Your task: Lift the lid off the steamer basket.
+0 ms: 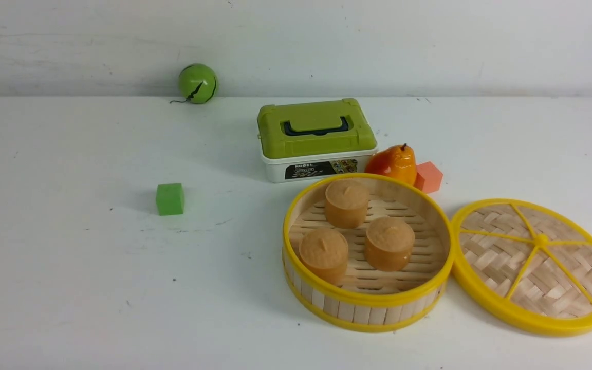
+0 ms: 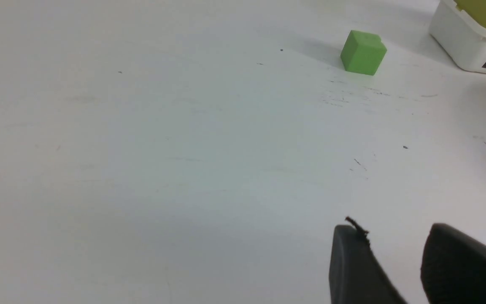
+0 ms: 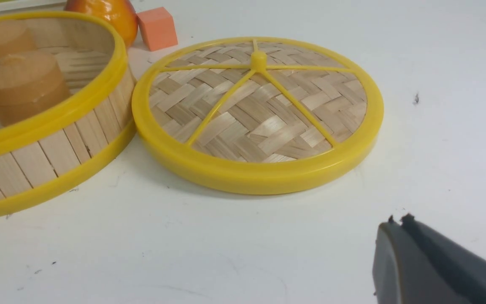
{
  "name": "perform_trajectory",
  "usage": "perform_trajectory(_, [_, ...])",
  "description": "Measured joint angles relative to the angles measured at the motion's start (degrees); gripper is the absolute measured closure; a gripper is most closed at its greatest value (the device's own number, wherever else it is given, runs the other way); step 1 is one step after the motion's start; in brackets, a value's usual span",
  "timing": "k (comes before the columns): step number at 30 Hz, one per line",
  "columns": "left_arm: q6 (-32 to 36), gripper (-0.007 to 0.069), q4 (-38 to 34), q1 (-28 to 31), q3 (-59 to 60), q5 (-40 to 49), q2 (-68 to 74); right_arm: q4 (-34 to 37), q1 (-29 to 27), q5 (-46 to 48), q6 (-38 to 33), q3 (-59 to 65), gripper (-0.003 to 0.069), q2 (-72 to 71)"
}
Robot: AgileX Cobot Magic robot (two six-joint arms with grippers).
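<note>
Lid already off, lying flat on the worktop [image 1: 70, 288] just right of the steamer basket.

Front view: one lid [image 1: 535, 264], one steamer basket [image 1: 367, 298] holding three brown cakes [image 1: 346, 203]; one box [image 1: 316, 139], pear [image 1: 393, 163], ball [image 1: 197, 83], two cubes [image 1: 170, 199]. Left wrist view: the left tool [image 2: 395, 261] stands open over bare worktop. Right wrist view: the right tool [image 3: 399, 253] looks closed, empty, near the lid. The lid likely handles light and stiff; its thick rim or knob [image 3: 258, 58] offers the hold.

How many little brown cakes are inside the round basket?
3, all standing on the slatted floor of the steamer basket: one at the back, one front-left, one front-right. None looks hidden.
</note>
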Motion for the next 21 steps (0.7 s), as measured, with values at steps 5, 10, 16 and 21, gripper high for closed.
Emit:
perform_trajectory(5, [0.0,0.0386,0.0,0.0,0.0,0.0,0.0,0.0,0.0,0.0,0.0,0.0,0.0659,0.0])
perform_trajectory(10, [0.0,0.0386,0.0,0.0,0.0,0.0,0.0,0.0,0.0,0.0,0.0,0.0,0.0655,0.0])
perform_trajectory(16, [0.0,0.0385,0.0,0.0,0.0,0.0,0.0,0.0,0.0,0.0,0.0,0.0,0.0648,0.0])
perform_trajectory(21, [0.0,0.0385,0.0,0.0,0.0,0.0,0.0,0.0,0.0,0.0,0.0,0.0,0.0641,0.0])
